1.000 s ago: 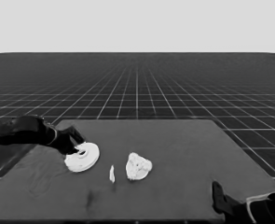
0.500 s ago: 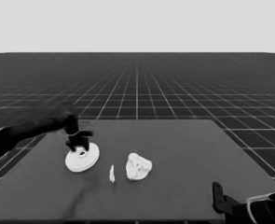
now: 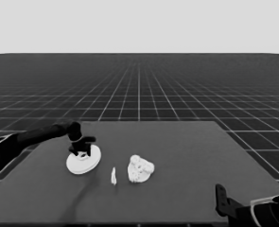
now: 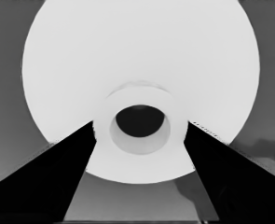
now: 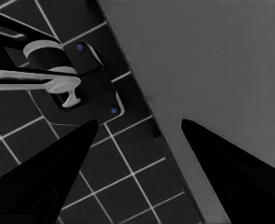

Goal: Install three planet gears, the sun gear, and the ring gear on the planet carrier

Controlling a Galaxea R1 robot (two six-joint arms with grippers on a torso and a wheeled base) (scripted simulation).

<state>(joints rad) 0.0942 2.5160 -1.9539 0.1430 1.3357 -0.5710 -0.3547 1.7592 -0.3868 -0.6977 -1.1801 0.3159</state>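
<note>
over the dark table's (image 3: 186,189) left half, the left gripper (image 4: 140,133) hangs with fingers spread either side of the larger white round part's (image 3: 83,161) raised hub, seemingly not gripping, while the right gripper (image 5: 139,135) waits open at the near right corner.

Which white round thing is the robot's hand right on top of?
The larger round part, on the table's left. The left gripper hangs right over its middle hole. The other white cluster, the smaller round part with gears on it, sits apart with no gripper near.

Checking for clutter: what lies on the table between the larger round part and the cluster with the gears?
In the head view, only the thin white piece lies between the larger round part, under the left pincer, and the gear cluster.
</note>
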